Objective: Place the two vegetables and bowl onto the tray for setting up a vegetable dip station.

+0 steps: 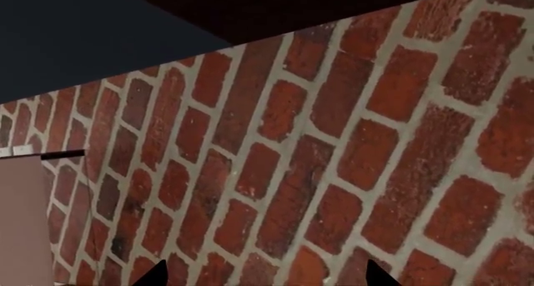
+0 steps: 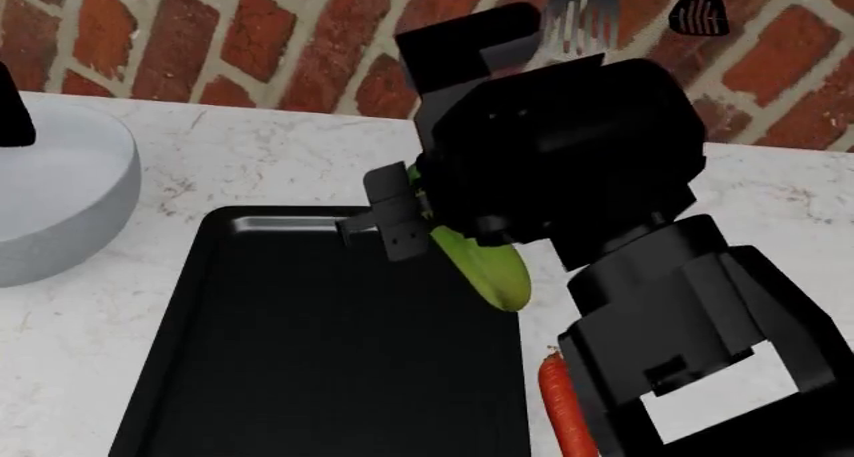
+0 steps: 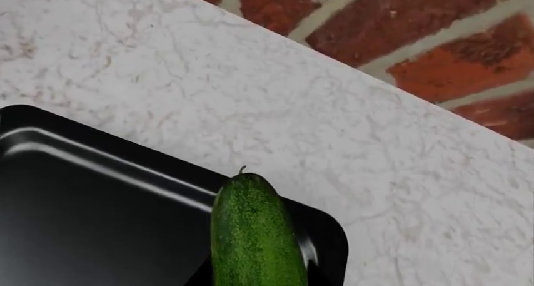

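One pale marble counter (image 2: 267,157) meets brick wall (image 1: 334,142).

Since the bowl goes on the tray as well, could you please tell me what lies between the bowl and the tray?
Nothing: in the head view only bare marble counter separates the bowl from the tray.

Right arm reaches forward across head view, bulky black wrist angled down-left, right gripper (image 2: 400,222) clamped on cucumber (image 2: 491,267). Left gripper (image 1: 262,276): only two dark fingertips visible, spread apart.
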